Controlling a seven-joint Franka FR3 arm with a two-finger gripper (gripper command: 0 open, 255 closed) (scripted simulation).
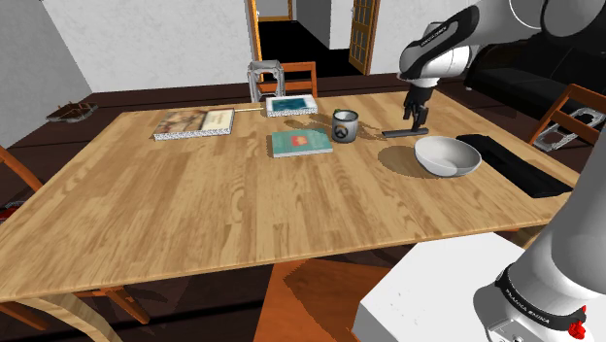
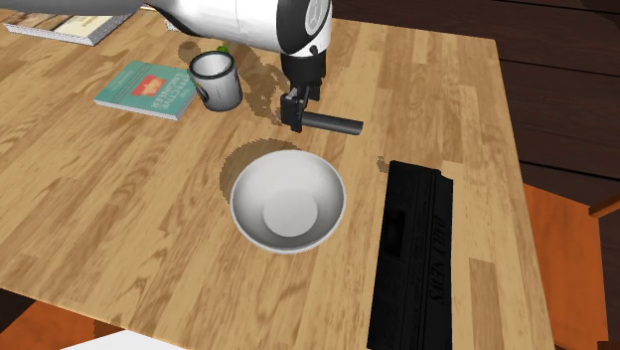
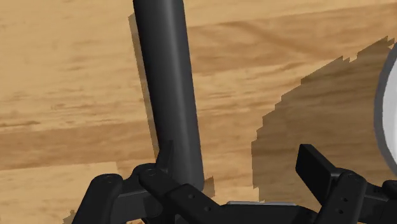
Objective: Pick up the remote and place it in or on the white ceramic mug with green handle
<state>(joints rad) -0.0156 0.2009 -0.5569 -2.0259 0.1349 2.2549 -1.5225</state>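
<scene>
1. Near the mug [image 2: 216, 80] and the white bowl [image 2: 288, 204], the dark remote [image 2: 333, 123] lies on the wooden table [image 2: 99, 199], apparently not yet lifted.
2. The gripper [image 2: 295, 117] sits low over one end of it. Its jaws stand wide, one finger just beside the remote and the other well apart, clasping nothing.
3. Judging from this, closing, lifting, carrying to the mug and releasing all remain.

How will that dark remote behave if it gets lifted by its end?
The remote looks like a stiff, slim bar, so it probably won't flex. The gripper stands at one end, so the long free end may droop or swing. Its smooth, rounded sides could let it slip or roll.
</scene>
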